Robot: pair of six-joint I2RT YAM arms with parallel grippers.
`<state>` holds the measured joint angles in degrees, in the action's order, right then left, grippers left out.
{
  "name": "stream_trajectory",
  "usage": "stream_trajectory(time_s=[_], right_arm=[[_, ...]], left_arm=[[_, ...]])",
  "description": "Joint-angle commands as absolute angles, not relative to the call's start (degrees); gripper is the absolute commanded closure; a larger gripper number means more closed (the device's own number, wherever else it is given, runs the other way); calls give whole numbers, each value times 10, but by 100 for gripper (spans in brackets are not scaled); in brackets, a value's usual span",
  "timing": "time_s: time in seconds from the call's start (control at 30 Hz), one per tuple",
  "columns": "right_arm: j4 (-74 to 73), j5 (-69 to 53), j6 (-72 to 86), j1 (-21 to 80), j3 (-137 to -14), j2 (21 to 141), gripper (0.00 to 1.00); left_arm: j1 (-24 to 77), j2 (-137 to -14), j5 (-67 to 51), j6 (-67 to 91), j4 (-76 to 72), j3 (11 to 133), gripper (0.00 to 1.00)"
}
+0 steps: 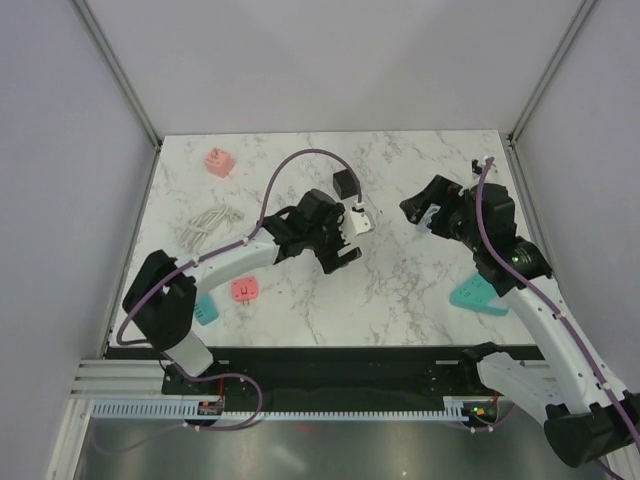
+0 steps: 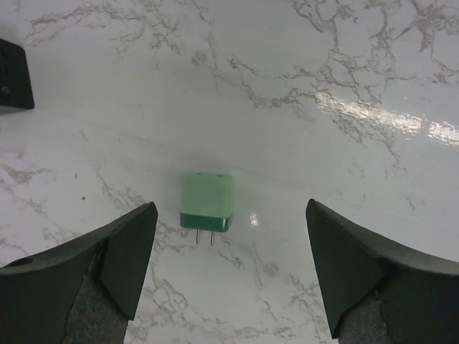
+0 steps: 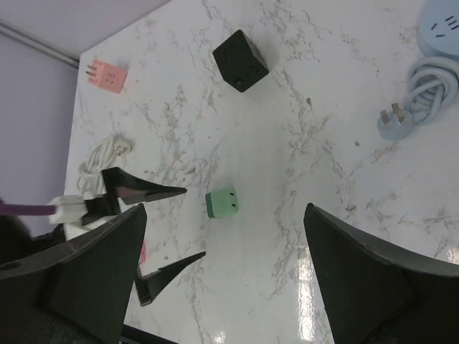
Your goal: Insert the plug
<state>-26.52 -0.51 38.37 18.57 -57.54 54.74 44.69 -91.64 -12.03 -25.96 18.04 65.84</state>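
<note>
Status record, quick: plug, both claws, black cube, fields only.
plug: green plug lying on marble table, prongs bare, uninserted
left: left claw open, aimed at plug, not touching
right: right claw open, empty, away from plug
cube: black cube apart from plug
stage: plug not yet grasped

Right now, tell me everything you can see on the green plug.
The green plug is a small boxy adapter that looks like matte plastic, with a pale mint body and a darker green band at one end. Two thin metal prongs stick out of that end, pointing towards the left wrist camera. It lies flat on the white marble table, unplugged, and touches only the table. The open left end effector is still above and short of it.
</note>
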Motion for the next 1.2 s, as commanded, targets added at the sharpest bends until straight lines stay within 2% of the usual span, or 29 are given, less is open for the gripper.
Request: stream_trajectory(time_s=[0.0, 0.47, 0.63, 0.7, 0.93, 1.03, 1.07, 1.17], right_arm=[[-238, -25, 379, 184, -570, 528, 2], [-230, -33, 367, 180, -579, 539, 2], [-224, -31, 375, 178, -568, 539, 2], [-221, -36, 370, 177, -558, 536, 2], [-219, -40, 375, 171, -545, 525, 2], [-220, -50, 381, 165, -544, 520, 2], [-220, -54, 382, 163, -546, 520, 2], [-222, -66, 382, 159, -544, 516, 2]], left_arm=[[436, -965, -170, -340, 177, 700, 9], [367, -1054, -243, -369, 190, 723, 12], [367, -1071, -249, -368, 191, 720, 17], [367, -1083, -224, -372, 189, 719, 22], [368, -1091, -189, -379, 174, 699, 29], [369, -1085, -184, -376, 173, 692, 45], [369, -1082, -190, -371, 171, 687, 61], [374, -1051, -188, -354, 140, 669, 80]])
